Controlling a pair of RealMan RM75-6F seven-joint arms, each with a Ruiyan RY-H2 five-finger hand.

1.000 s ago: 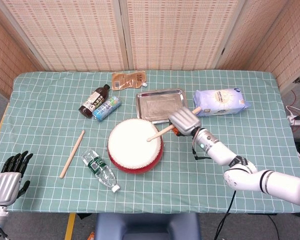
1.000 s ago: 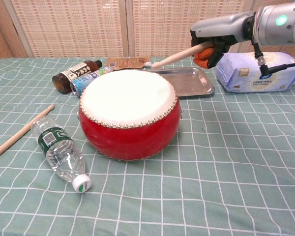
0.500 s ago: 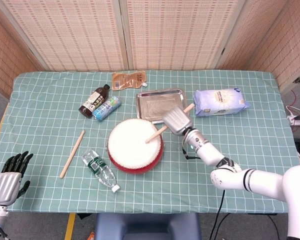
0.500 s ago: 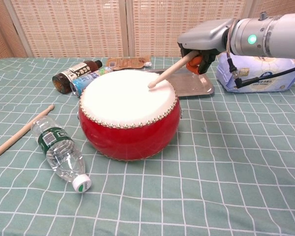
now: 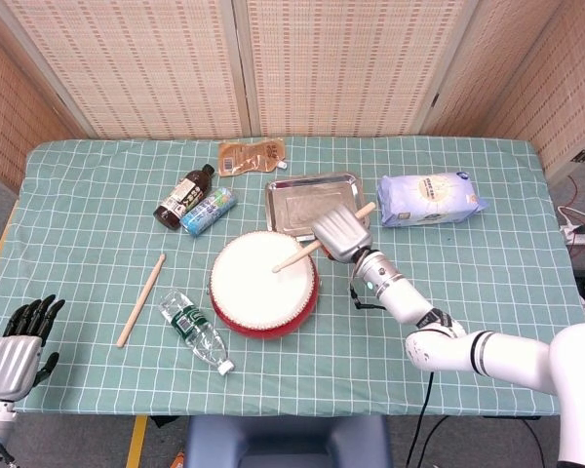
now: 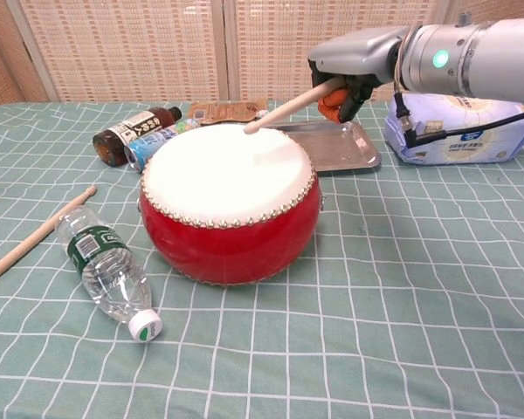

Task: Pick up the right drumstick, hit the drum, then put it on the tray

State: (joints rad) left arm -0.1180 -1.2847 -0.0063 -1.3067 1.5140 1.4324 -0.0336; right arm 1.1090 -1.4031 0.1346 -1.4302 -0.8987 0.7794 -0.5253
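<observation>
1. The left hand (image 5: 18, 343) rested low at the table's near-left corner, fingers loosely apart, holding nothing.
2. A spare drumstick (image 5: 140, 299) lay on the cloth left of the drum, beside a water bottle (image 6: 106, 270).
3. The red drum (image 6: 230, 203) stood mid-table; the tip of the held drumstick (image 6: 281, 110) hung above the skin's middle, apparently just clear of it.
4. The right hand (image 6: 352, 68) was wrapped around that stick's butt, just right of the drum and in front of the tray (image 5: 292, 198).
5. A clean stroke probably called for a short wrist dip onto the skin, grip kept firm, before swinging back to the tray.
</observation>
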